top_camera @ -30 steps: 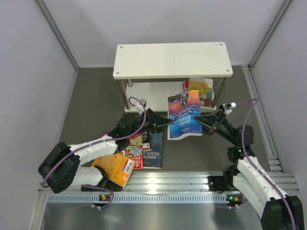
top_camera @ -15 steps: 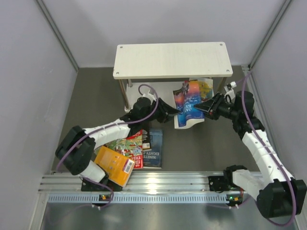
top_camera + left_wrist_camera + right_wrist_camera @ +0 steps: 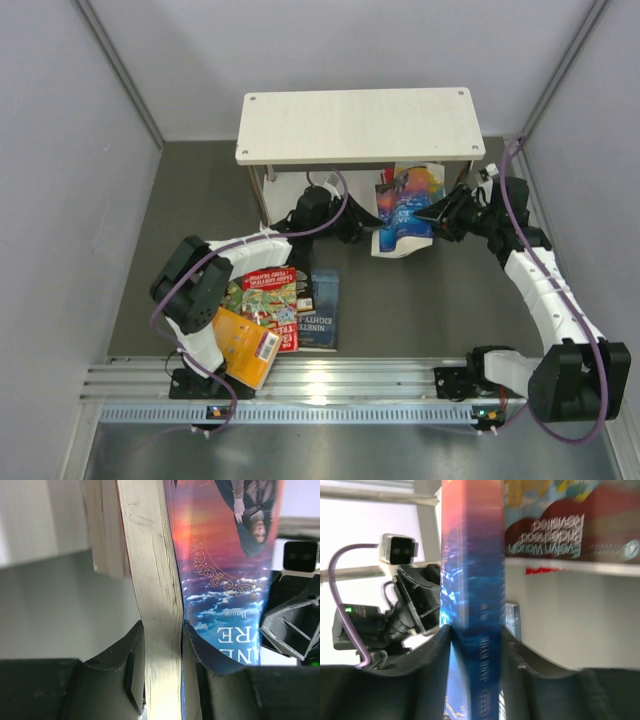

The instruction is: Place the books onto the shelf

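We gripped blue book (image 3: 405, 212) from both sides: left gripper (image 3: 162, 630) clamped on page edge, right gripper (image 3: 472, 630) on spine. Book stood at shelf (image 3: 355, 125) near right, partly under top board.

My dark grey tabletop (image 3: 190, 200) spreading across the frame's middle, my ribbed aluminium rail (image 3: 350, 372) running along the bottom, pale walls (image 3: 60, 150) standing left, right, top
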